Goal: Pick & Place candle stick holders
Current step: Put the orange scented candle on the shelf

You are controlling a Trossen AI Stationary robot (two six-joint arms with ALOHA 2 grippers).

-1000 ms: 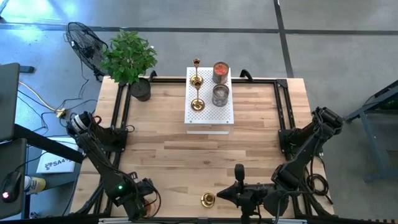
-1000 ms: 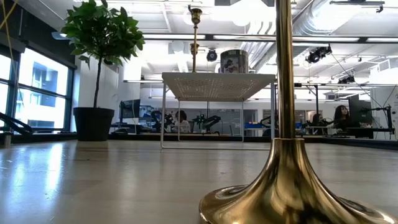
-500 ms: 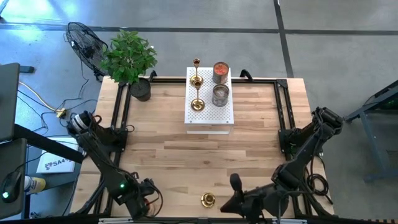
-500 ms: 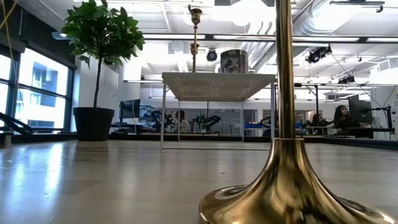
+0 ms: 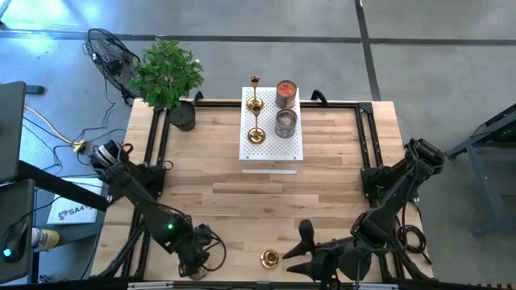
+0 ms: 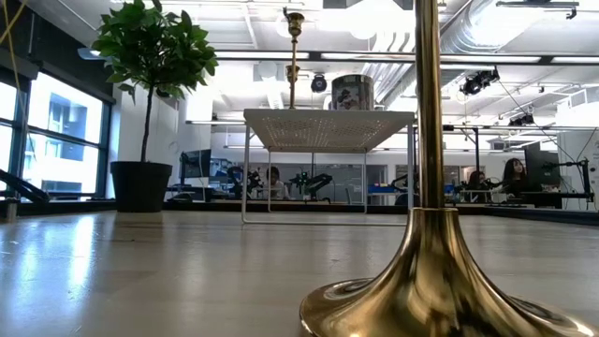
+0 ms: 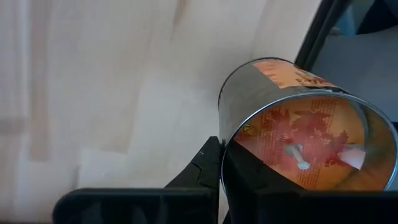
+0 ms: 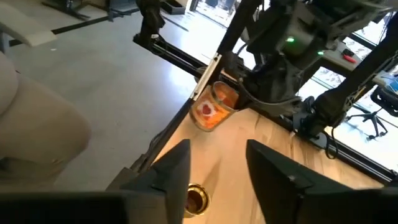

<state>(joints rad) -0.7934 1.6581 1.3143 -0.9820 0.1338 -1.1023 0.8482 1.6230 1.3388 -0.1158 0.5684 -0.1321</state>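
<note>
One gold candlestick holder (image 5: 269, 258) stands on its round base near the table's near edge; in the low view (image 6: 426, 271) it fills the foreground. Two more holders (image 5: 255, 113) stand on the white perforated block (image 5: 272, 149) at the far side, beside two jars (image 5: 285, 107). My right gripper (image 5: 300, 248) is open just right of the near holder, touching nothing; in the right wrist view (image 8: 227, 165) the holder's cup (image 8: 196, 199) shows between its fingers. My left gripper (image 5: 200, 262), left of that holder, is shut on an orange-labelled jar (image 7: 298, 137). My left gripper holds the orange-labelled jar by its side wall (image 7: 227, 155); one dark finger (image 7: 205, 168) lies against that wall and the other is inside the jar's open mouth. The jar is tilted, its round end toward the wrist camera. Whether it rests on the table, I cannot tell.
A potted plant (image 5: 168, 76) stands at the table's far left corner. Black frame rails (image 5: 157, 153) run along the table's left and right sides. Bare wood lies between the block and the near holder. People sit at desks in the room beyond (image 6: 513, 173).
My left gripper has gone slightly toward the table's right edge, toward the near candlestick holder, and shut on the jar. My right gripper has shifted slightly toward the near edge and turned beside the holder. The holder has stayed where it was.
</note>
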